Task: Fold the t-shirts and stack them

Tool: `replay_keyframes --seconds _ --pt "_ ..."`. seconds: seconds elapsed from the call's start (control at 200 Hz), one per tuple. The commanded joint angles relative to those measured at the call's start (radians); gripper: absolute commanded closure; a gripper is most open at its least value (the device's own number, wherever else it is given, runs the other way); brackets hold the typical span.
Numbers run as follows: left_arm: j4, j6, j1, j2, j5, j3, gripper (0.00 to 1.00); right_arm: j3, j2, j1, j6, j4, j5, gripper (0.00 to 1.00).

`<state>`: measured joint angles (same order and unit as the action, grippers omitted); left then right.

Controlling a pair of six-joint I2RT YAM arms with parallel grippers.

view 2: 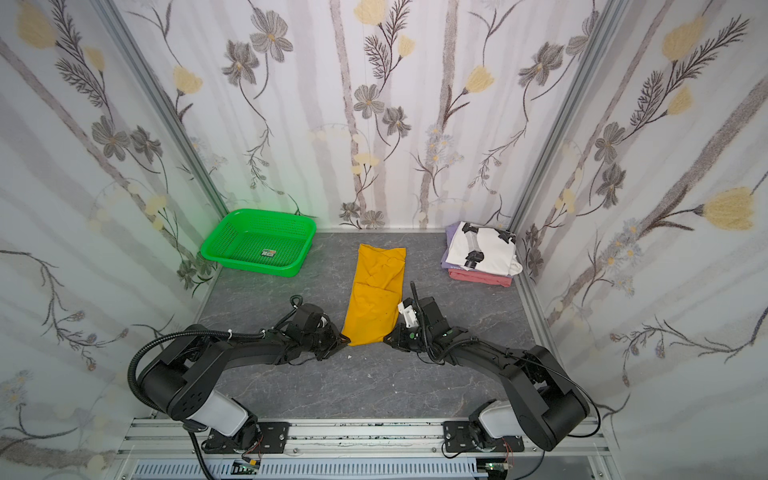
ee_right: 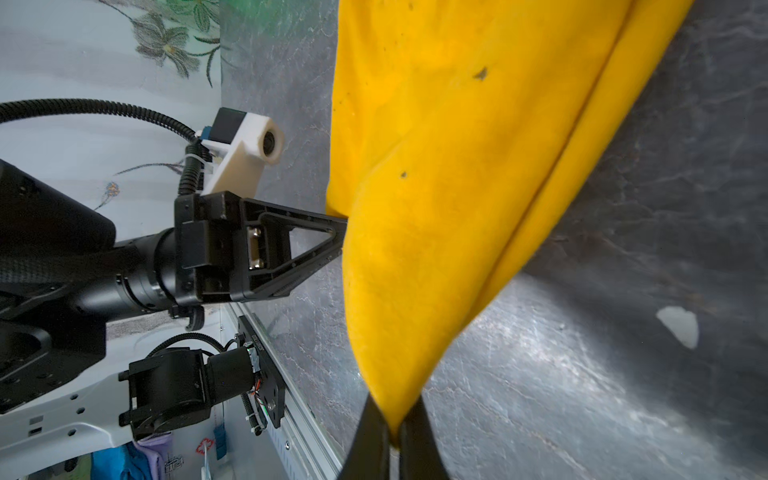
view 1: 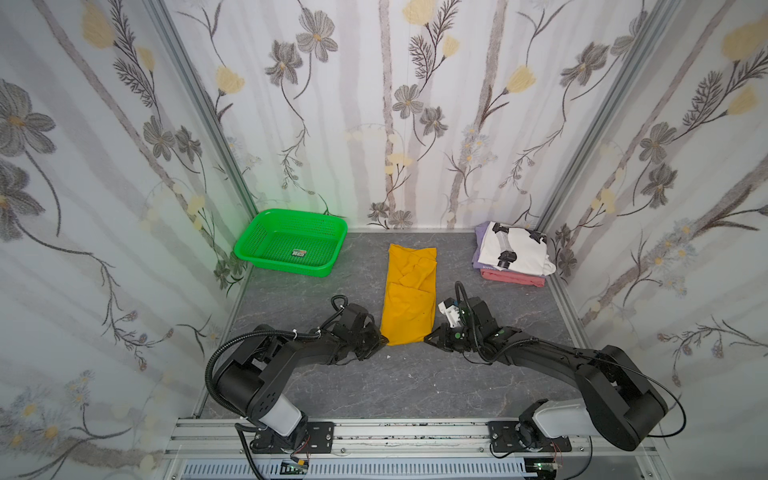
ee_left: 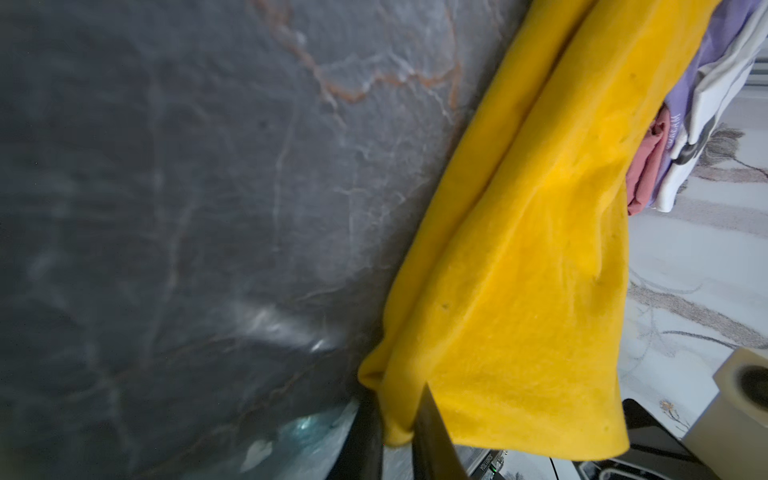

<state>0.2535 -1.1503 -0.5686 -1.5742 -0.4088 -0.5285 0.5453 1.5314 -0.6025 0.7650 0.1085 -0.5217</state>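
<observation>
Robot test booth, floral wallpaper panels (view 1: 415,124), aluminium frame rail (view 1: 407,432)

The yellow t-shirt (view 1: 409,295) is soft matt cloth, faintly fuzzy and flecked with dark specks. The surface (view 1: 374,386) looks like dark grey veined stone, smooth with a dull sheen. The basket (view 1: 286,266) is glossy perforated green plastic. The left pincer (ee_right: 343,224) is matt black plastic.

Four t-shirts are in view: one mustard-yellow t-shirt (view 1: 409,299), one white t-shirt (view 1: 519,249) with black print, one lavender t-shirt (view 1: 480,249) and one salmon-pink t-shirt (view 1: 513,279). There is one green perforated plastic basket (view 1: 291,212), with one small label (view 1: 298,252) inside it. One small white scrap (ee_right: 679,326) shows in the right wrist view. Two grippers show: the left gripper (view 1: 384,341) and the right gripper (view 1: 428,337).
</observation>
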Motion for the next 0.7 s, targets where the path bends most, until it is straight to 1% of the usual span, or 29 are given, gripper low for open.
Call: replay_keyframes --seconds 0.0,0.02,0.1,0.15,0.245,0.355,0.365,0.38,0.44,0.545,0.57,0.64,0.694 --pt "-0.189 0.057 0.001 0.006 0.066 -0.019 0.96 -0.026 -0.019 -0.016 -0.043 -0.014 0.0 1.0" --pt "-0.214 0.074 0.0 0.014 0.066 -0.026 1.0 -0.033 -0.024 -0.021 -0.055 -0.023 0.002 1.0" --pt "-0.319 0.153 -0.011 0.045 0.074 -0.055 1.0 -0.066 -0.047 -0.042 -0.089 -0.046 -0.001 1.0" --pt "-0.396 0.225 -0.018 0.061 0.066 -0.08 1.0 -0.088 -0.06 -0.053 -0.106 -0.048 -0.019 1.0" --pt "-0.634 0.359 -0.037 0.086 0.071 -0.153 1.0 -0.107 -0.09 -0.098 -0.145 -0.078 -0.041 1.0" --pt "-0.816 0.435 -0.072 0.155 0.072 -0.173 1.0 -0.137 -0.129 -0.163 -0.16 -0.097 -0.062 1.0" --pt "-0.834 0.438 -0.076 0.159 0.075 -0.176 1.0 -0.14 -0.134 -0.164 -0.157 -0.094 -0.062 1.0" --pt "-0.857 0.444 -0.083 0.167 0.077 -0.177 1.0 -0.145 -0.141 -0.199 -0.154 -0.089 -0.063 1.0" --pt "-0.928 0.453 -0.111 0.206 0.086 -0.172 1.0 -0.158 -0.165 -0.265 -0.134 -0.07 -0.071 1.0" --pt "-0.999 0.41 -0.161 0.309 0.086 -0.13 1.0 -0.184 -0.215 -0.397 -0.065 -0.037 -0.071 1.0" --pt "-1.013 0.394 -0.181 0.357 0.088 -0.127 1.0 -0.19 -0.232 -0.431 -0.047 -0.031 -0.069 1.0" --pt "-1.064 0.36 -0.232 0.439 0.116 -0.157 1.0 -0.197 -0.29 -0.524 -0.004 -0.011 -0.062 1.0" --pt "-1.106 0.357 -0.244 0.487 0.135 -0.194 1.0 -0.189 -0.34 -0.558 0.018 -0.019 -0.044 1.0"
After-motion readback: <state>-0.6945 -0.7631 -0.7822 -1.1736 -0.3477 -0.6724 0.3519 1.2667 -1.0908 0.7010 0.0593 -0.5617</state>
